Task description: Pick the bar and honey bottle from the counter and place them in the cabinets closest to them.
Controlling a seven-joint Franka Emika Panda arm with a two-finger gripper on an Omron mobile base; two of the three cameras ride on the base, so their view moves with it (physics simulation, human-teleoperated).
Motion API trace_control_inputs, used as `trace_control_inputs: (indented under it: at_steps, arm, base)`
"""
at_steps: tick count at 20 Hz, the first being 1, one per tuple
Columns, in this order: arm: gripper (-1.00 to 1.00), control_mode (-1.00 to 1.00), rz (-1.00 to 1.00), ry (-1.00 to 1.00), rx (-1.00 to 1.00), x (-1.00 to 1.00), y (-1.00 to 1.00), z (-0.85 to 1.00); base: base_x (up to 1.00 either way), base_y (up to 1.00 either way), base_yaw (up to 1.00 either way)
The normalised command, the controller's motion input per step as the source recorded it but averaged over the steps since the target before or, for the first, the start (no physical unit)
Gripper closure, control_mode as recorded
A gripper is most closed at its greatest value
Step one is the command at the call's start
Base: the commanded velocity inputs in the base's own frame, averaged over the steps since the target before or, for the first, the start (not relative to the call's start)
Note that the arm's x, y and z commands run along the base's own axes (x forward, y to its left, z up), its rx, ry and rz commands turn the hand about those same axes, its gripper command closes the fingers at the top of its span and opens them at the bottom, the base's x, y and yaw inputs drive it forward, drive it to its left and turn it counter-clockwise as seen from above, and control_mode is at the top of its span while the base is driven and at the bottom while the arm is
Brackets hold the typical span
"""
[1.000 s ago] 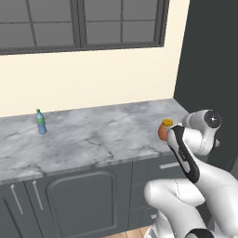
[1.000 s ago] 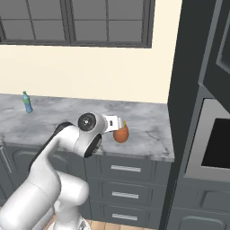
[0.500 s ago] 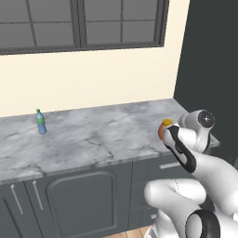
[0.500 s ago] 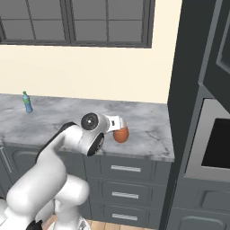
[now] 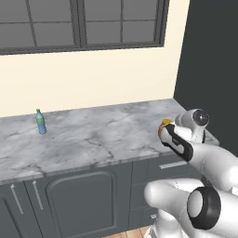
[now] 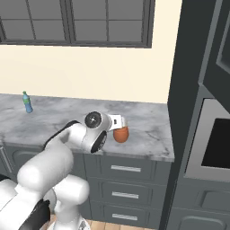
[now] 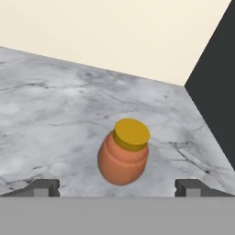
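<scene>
The honey bottle (image 7: pixel 123 153), squat and orange-brown with a yellow cap, stands upright on the marbled counter (image 7: pixel 55 105) near its right end. My gripper (image 7: pixel 117 187) is open, its two fingertips wide apart on either side of the bottle and a little short of it, not touching. In the right base view the gripper (image 6: pixel 120 122) sits at the upper left of the honey bottle (image 6: pixel 121 134). In the left base view the honey bottle (image 5: pixel 165 124) peeks out from behind my gripper. The bar is out of view.
A slim blue bottle (image 5: pixel 41 122) stands far left on the counter (image 5: pixel 93 139). A tall dark unit with a built-in oven (image 6: pixel 215 143) walls off the counter's right end, with a dark cabinet door (image 6: pixel 222 40) above it. Drawers (image 6: pixel 126 168) sit below.
My arm has edged slightly toward the honey bottle. The jaws have stayed open and the bottle has not moved.
</scene>
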Motion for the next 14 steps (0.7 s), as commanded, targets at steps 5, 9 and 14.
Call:
trace_control_inputs:
  at_steps: [5,9,14]
  arm:
    - [-1.0,-1.0,0.0,0.01,0.0,0.22,-0.07,-0.16]
    - [-1.0,-1.0,0.0,0.01,0.0,0.27,-0.05,-0.2]
    - [-1.0,-1.0,0.0,0.02,0.0,0.25,-0.04,-0.21]
  base:
    - [0.0,0.0,0.0]
    - [0.0,0.0,0.0]
    - [0.0,0.0,0.0]
